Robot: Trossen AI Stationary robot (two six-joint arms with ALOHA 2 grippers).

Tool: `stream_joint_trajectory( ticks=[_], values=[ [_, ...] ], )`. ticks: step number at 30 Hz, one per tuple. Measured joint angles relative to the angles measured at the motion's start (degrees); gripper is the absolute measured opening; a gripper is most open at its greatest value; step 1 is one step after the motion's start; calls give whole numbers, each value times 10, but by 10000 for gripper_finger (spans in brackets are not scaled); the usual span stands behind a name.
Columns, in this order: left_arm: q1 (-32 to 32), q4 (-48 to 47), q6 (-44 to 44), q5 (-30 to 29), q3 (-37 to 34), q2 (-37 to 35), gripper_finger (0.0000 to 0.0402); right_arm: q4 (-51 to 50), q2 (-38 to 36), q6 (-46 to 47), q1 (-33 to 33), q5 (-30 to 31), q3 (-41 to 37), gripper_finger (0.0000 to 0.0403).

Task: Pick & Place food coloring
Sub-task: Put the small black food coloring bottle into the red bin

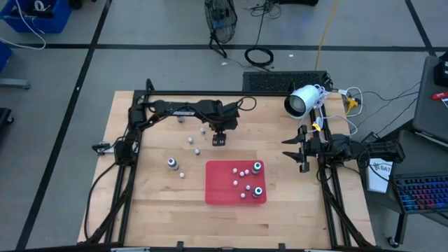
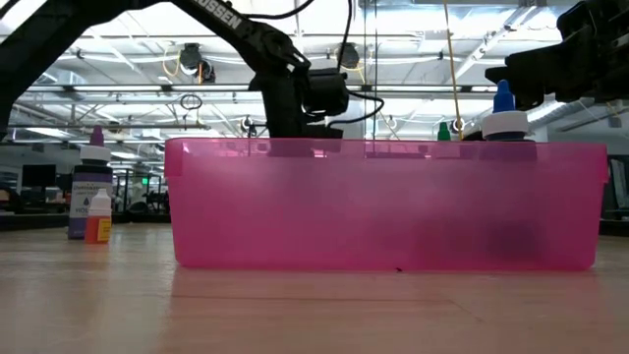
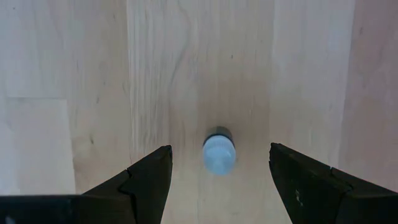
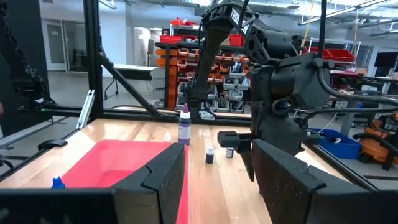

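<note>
So the left arm's dark two-finger gripper (image 1: pixel 219 139) sits a bit above the middle of the overhead frame, pointing straight down at the pale wooden table (image 1: pixel 147 199). In its wrist view the fingers (image 3: pixel 146 180) are spread wide with nothing held, and a tiny dark bottle with a pale blue cap (image 3: pixel 219 153) sits right between them, low in the frame. It's standing upright, so all you see is the cap, with its long axis running up toward the camera. Looks to me like the next move is just a straight drop and squeeze.

Other small bottles are scattered left of centre, and several already sit in the deep red rectangular bin (image 1: pixel 218 192) at lower centre. The right gripper (image 1: pixel 302 152) waits at the table's right edge, fingers apart, much farther off.
</note>
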Motion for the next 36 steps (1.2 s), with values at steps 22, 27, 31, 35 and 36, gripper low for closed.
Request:
stream_joint_trajectory(
  ticks=[22, 27, 31, 35, 36],
  values=[
    [-2, 42, -10, 0, -30, 0, 268, 0, 0, 0, 0, 0, 0, 177],
    [-2, 41, -15, 0, -30, 0, 263, 0, 0, 0, 0, 0, 0, 174],
    [0, 41, -28, 0, -31, 0, 220, 0, 0, 0, 0, 0, 0, 177],
    [1, 41, -36, 0, -31, 0, 163, 0, 0, 0, 0, 0, 0, 176],
    [1, 41, -37, 0, -31, 0, 151, 0, 0, 0, 0, 0, 0, 175]
  ],
)
